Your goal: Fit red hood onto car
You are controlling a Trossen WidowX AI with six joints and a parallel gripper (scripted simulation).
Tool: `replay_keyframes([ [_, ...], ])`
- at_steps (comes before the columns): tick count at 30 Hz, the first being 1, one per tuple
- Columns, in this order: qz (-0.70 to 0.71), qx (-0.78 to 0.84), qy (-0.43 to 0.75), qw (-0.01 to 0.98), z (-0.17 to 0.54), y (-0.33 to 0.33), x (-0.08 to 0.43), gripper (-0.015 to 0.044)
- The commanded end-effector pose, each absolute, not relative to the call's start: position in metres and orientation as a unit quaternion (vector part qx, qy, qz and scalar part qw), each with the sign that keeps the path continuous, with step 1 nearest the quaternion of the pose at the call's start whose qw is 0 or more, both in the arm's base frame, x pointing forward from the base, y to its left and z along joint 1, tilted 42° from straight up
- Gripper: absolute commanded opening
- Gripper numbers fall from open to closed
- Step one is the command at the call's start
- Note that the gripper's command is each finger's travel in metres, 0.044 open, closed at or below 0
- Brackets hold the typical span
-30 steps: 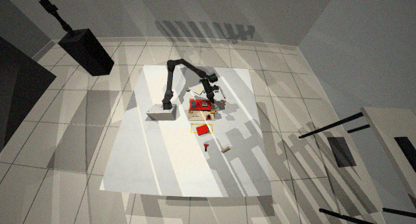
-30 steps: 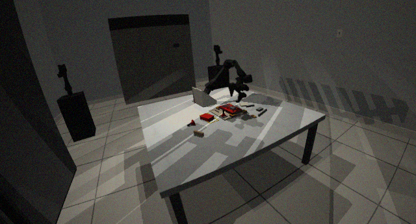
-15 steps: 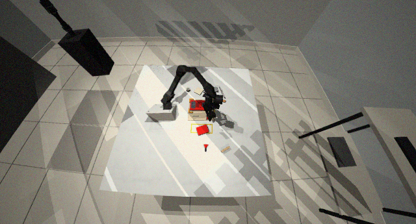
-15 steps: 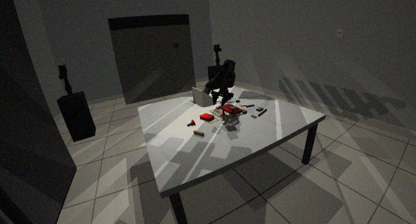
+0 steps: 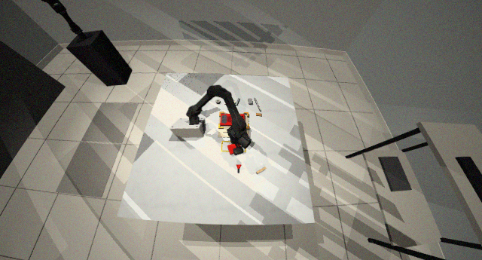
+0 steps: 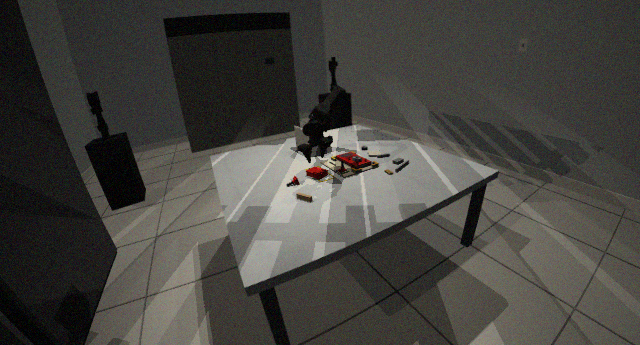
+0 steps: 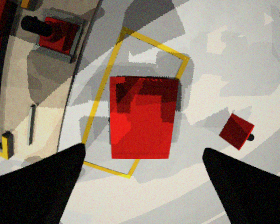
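The red hood [image 5: 231, 149] [image 6: 316, 173] [image 7: 143, 125] lies on the table, flat roof up, partly inside a yellow outline [image 7: 96, 105]. My gripper [image 5: 237, 150] [image 6: 315, 159] [image 7: 145, 152] is open and empty above it; in the wrist view one fingertip is on each side of the hood, with gaps, near its lower edge. The red chassis [image 5: 226, 120] [image 6: 348, 158] sits in the jig with yellow corners, and a grey engine block [image 6: 357, 159] is on its deck. The arm hides part of the chassis in the top view. The pegs are too small to tell.
A red piece with a black stem [image 5: 239, 166] [image 6: 293, 181] [image 7: 236, 131] and a wooden block [image 5: 260, 170] [image 6: 304, 197] lie beyond the hood. Another red piece with a black knob [image 7: 60, 36] stands between hood and chassis. Small grey parts [image 5: 250, 101] [image 6: 398, 161] lie beyond the chassis.
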State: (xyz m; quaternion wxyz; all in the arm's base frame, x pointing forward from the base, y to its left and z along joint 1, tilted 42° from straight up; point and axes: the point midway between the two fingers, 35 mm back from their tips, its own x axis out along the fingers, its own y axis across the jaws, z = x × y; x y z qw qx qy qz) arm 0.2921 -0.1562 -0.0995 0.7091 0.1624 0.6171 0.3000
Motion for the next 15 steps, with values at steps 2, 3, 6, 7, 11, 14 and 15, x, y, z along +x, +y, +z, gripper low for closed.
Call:
replay_keyframes([
  [2, 0.315, 0.166, 0.604, 0.714, -0.1021, -0.1567, 0.2927, 0.044],
  [3, 0.315, 0.166, 0.604, 0.714, -0.1021, -0.1567, 0.2927, 0.044],
  [6, 0.315, 0.166, 0.604, 0.714, -0.1025, -0.1564, 0.2928, 0.044],
  [7, 0.315, 0.166, 0.604, 0.714, -0.1028, -0.1561, 0.2929, 0.044],
  [11, 0.315, 0.166, 0.604, 0.714, -0.1045, -0.1548, 0.2932, 0.044],
  [14, 0.315, 0.166, 0.604, 0.714, -0.1059, -0.1537, 0.2934, 0.044],
  [15, 0.315, 0.166, 0.604, 0.714, -0.1063, -0.1533, 0.2935, 0.044],
])
